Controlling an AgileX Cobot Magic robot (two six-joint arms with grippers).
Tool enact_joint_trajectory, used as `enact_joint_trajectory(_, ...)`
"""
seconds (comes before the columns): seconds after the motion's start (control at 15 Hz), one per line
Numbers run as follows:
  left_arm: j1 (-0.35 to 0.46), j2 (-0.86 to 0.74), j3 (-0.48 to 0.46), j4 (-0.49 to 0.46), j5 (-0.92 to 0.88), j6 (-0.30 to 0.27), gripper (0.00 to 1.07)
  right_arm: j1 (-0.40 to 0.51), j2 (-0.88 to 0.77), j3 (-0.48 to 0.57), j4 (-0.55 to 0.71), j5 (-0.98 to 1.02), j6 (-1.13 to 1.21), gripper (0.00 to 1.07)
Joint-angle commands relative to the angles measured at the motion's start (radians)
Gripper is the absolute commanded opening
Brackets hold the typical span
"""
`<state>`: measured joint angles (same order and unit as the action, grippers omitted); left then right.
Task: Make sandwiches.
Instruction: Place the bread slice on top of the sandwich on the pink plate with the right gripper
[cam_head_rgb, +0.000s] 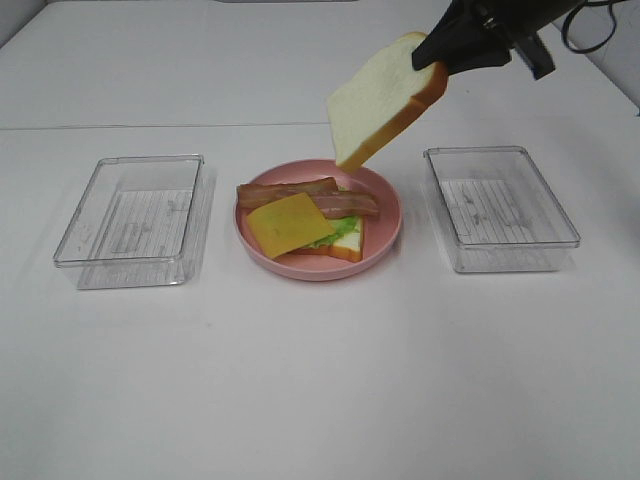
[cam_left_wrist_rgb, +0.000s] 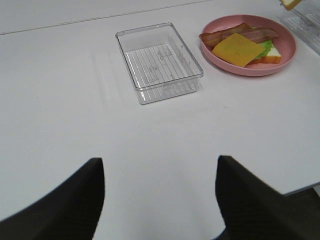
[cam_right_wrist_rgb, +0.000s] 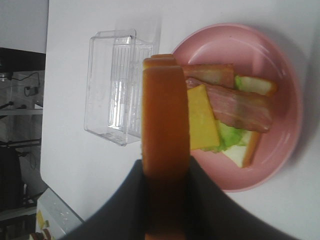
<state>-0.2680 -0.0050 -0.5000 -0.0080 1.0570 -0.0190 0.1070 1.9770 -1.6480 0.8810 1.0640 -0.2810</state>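
Note:
On the pink plate (cam_head_rgb: 385, 235) lies a partial stack: a bread slice (cam_head_rgb: 349, 243), green lettuce (cam_head_rgb: 322, 239), two bacon strips (cam_head_rgb: 300, 192) and a yellow cheese square (cam_head_rgb: 290, 223) on top. My right gripper (cam_head_rgb: 440, 62) is shut on a second bread slice (cam_head_rgb: 385, 100), holding it tilted in the air above the plate's far right edge. In the right wrist view the held bread (cam_right_wrist_rgb: 165, 145) shows edge-on above the plate (cam_right_wrist_rgb: 280, 65). My left gripper (cam_left_wrist_rgb: 160, 200) is open and empty, high over the table, well away from the plate (cam_left_wrist_rgb: 290, 55).
A clear plastic tray (cam_head_rgb: 130, 215) stands left of the plate and another clear tray (cam_head_rgb: 500, 207) stands right of it; neither holds food. Both rest on a white table (cam_head_rgb: 320, 380).

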Motion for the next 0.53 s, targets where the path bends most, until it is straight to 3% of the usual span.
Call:
enact_joint_trajectory(0.07, -0.001, -0.022, 0.003, 0.003, -0.012, 0.002, 0.62, 0.049, -0.007, 0.084, 0.094, -0.1, -0.052, 0.0)
enact_joint_trajectory(0.27, -0.001, -0.022, 0.003, 0.003, -0.012, 0.002, 0.62, 0.102, 0.007, 0.153, 0.18, -0.202, -0.07, 0.0)
enact_joint_trajectory(0.53, -0.001, -0.022, 0.003, 0.003, -0.012, 0.002, 0.62, 0.145, 0.086, 0.16, 0.329, -0.257, -0.119, 0.0)
